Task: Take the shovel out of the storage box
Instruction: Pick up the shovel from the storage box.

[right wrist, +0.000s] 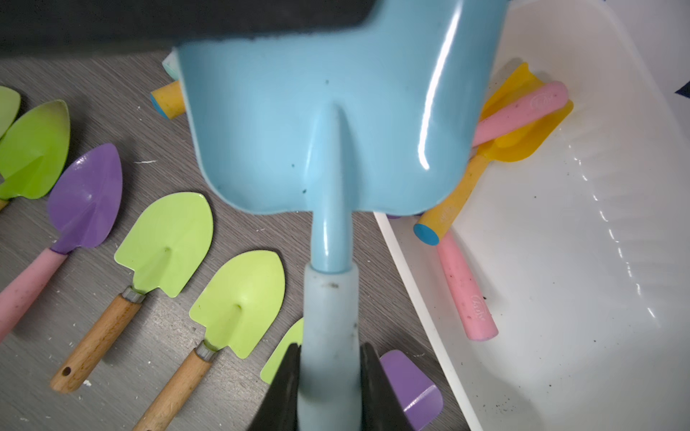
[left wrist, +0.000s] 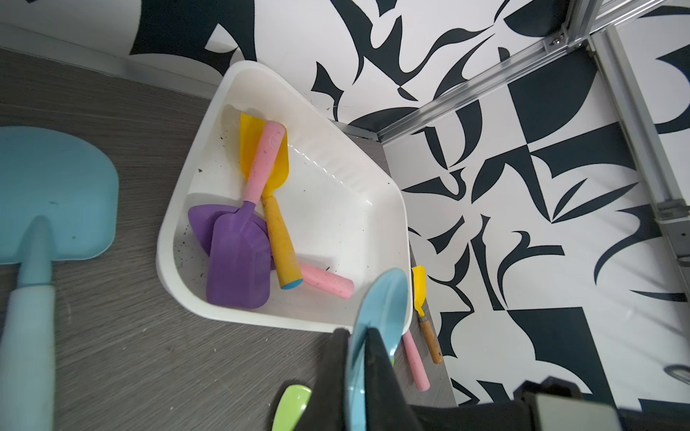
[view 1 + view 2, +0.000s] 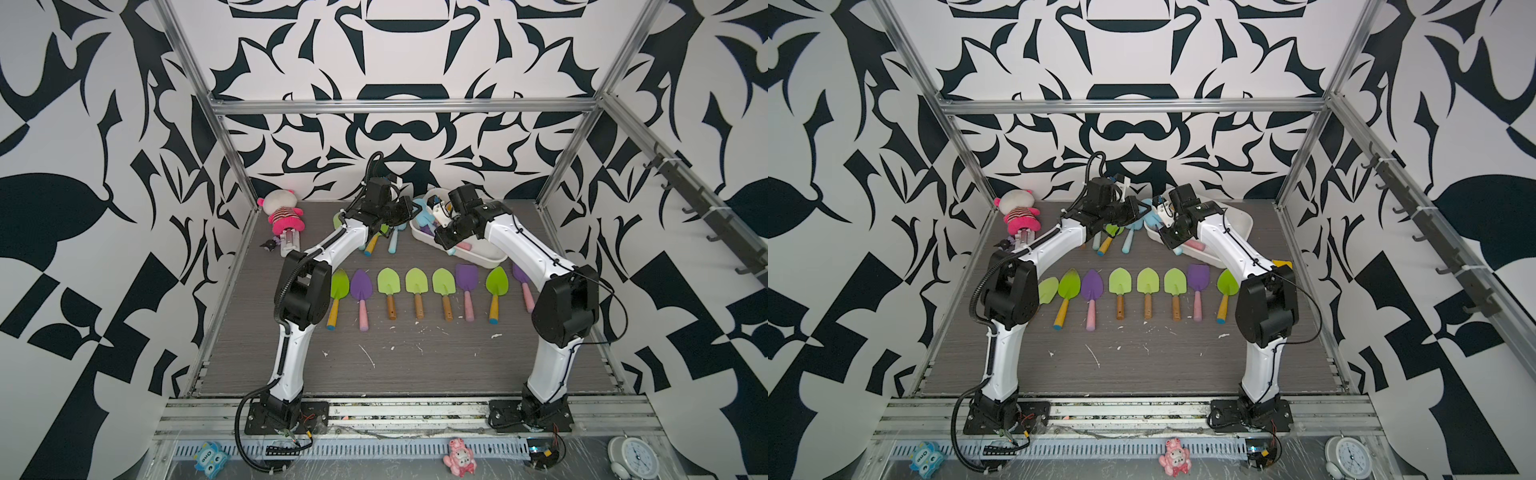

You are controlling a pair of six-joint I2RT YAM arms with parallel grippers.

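The light-blue shovel, with a glossy square blade on a pale matte sleeve handle, hangs in the air just beside the shallow white plastic storage box, outside its rim and above the grey wood-grain table. It looks light and stiff. The painted blade is probably slick and thin-edged, so the softer-looking handle seems the better place to hold (a pinch on the blade might slip or twist). The right gripper is clamped around that handle, one finger on each side. The left gripper has its black fingers pressed onto the blade's edge. Dark specks dot the blade and handle. A purple shovel and a yellow shovel lie inside the box.
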